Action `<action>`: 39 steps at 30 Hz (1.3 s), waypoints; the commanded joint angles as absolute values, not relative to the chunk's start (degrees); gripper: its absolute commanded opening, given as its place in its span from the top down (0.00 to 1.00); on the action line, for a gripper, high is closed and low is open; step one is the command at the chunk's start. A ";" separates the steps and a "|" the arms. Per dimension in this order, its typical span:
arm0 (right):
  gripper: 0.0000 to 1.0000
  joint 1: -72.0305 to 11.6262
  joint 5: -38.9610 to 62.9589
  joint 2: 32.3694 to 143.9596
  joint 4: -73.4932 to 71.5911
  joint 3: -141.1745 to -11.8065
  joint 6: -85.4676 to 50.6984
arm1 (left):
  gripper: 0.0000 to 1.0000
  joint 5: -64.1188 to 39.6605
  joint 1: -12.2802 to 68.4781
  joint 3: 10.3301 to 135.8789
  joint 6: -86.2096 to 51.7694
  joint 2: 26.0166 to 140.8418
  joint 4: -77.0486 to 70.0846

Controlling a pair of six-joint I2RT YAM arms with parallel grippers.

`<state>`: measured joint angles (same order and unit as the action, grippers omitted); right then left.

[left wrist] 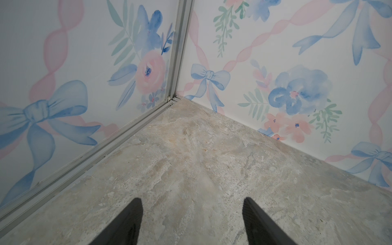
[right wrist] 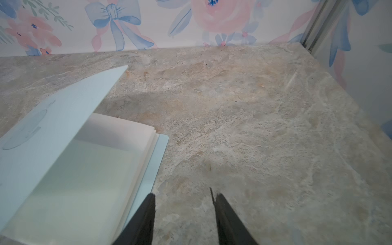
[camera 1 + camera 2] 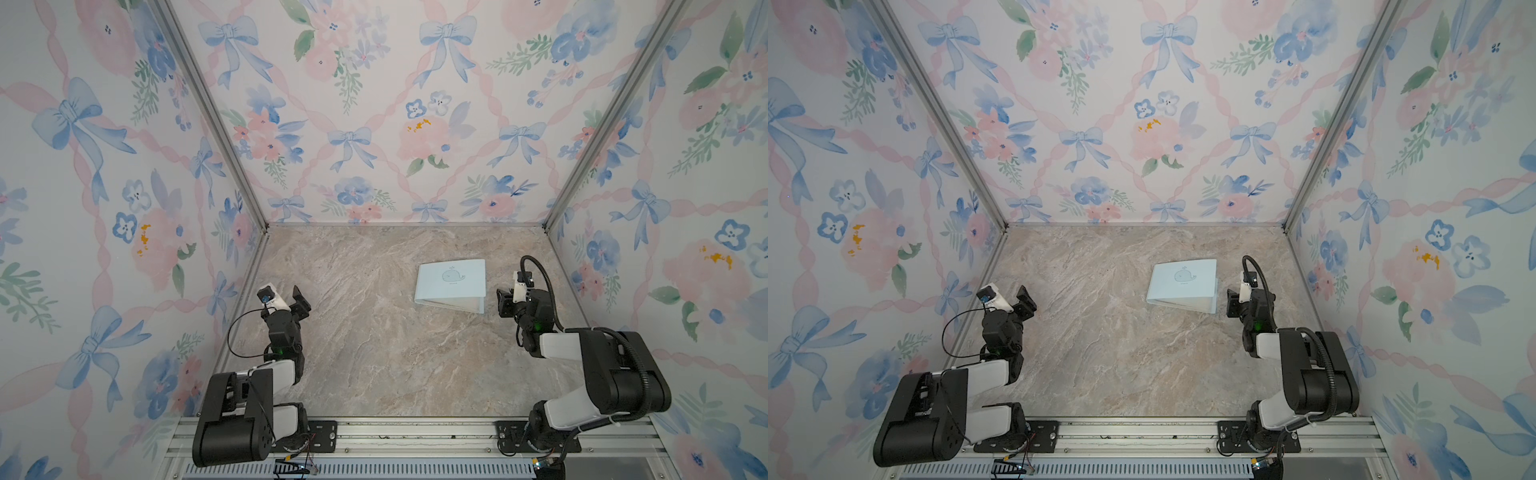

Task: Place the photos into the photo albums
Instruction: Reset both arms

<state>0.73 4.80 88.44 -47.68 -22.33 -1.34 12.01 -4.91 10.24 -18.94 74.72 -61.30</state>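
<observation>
Marble-patterned counter [image 3: 374, 353] is filling the lower half of both top views, with floral bow wallpaper [image 3: 374, 124] rising on three sides and an aluminium rail [image 3: 415, 432] running along the bottom edge.

Item: photo album [image 3: 451, 284], pale blue, whale drawn on the cover. It is lying on the counter right of centre in both top views [image 3: 1183, 282]. Its cover is standing partly lifted, and in the right wrist view [image 2: 63, 159] white sleeve pages are showing beneath it.

Item: left pincer [image 3: 301, 303]. It is hovering at centre left of the top views, well apart from the album. In the left wrist view [image 1: 192, 200] its jaws are standing wide and released, with only bare counter between them.

Item: right pincer [image 3: 505, 301]. It is sitting just beside the album's right edge. In the right wrist view [image 2: 185, 195] its jaws are standing parted and are grasping nothing.
</observation>
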 commanded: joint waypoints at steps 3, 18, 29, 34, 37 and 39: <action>0.02 -1.22 -0.88 88.81 -53.24 -22.04 -0.46 | 0.21 3.61 -4.20 7.54 -13.36 79.05 -73.75; 0.03 -3.00 -5.48 88.76 -52.66 -22.19 0.44 | 0.02 2.43 4.31 6.54 -2.10 88.36 -84.71; 0.03 -3.12 -5.71 88.77 -52.56 -22.24 0.36 | 0.02 8.64 4.57 10.23 -4.06 88.94 -78.70; 0.03 -3.12 -5.72 88.77 -52.56 -22.24 0.48 | 0.02 8.62 4.57 10.23 -4.08 88.94 -78.72; 0.03 -3.16 -5.74 88.78 -52.56 -22.28 0.44 | 0.02 8.68 4.57 10.20 -4.13 88.91 -78.73; 0.03 -3.09 -5.71 88.78 -52.47 -22.32 0.38 | 0.02 8.65 4.57 10.27 -4.05 88.91 -78.67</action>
